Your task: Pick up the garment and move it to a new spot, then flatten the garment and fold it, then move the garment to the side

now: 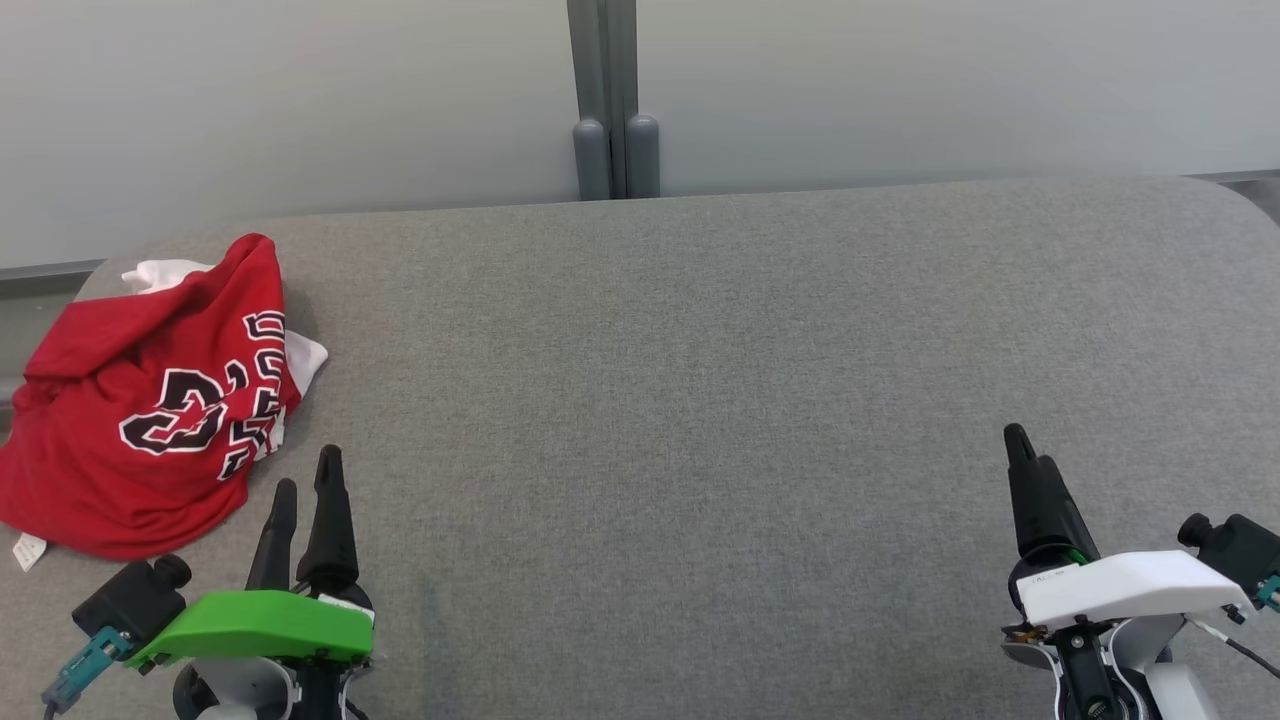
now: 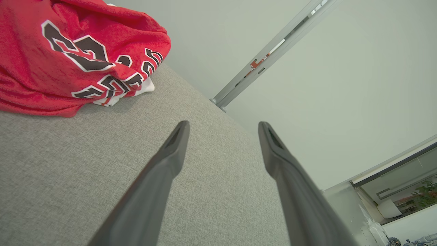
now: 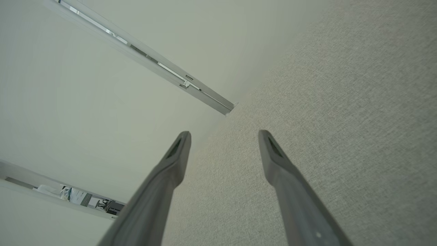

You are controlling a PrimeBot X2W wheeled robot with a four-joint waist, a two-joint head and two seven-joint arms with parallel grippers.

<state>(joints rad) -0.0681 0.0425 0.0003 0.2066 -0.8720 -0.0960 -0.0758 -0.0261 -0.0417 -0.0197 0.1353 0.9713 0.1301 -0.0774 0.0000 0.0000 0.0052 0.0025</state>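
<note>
The left gripper is open, with its two fingers spread and nothing between them. The right gripper is open too, and it holds nothing. The shirt lies in a red heap just ahead of the left gripper and a bit to its left, close but not touching. It is far off to the left of the right gripper, with a lot of bare table between them. No part of the job looks done yet, because the shirt is all bunched up. Some things could go wrong from here. The heap sits right by the table's edge, on the far side from the left gripper, so a push in place of a pinch might slide it off. The fingers might pinch just the top layer, and then the rest would hang and drag. They might also grab too deep and scrape the table. Some white cloth peeks out behind the red, and I cannot tell if it is part of the shirt or not. If it is loose, it could get left behind. Now the count: one shirt, one small white tag at its edge, one table, two grippers and two fingers on each.
</note>
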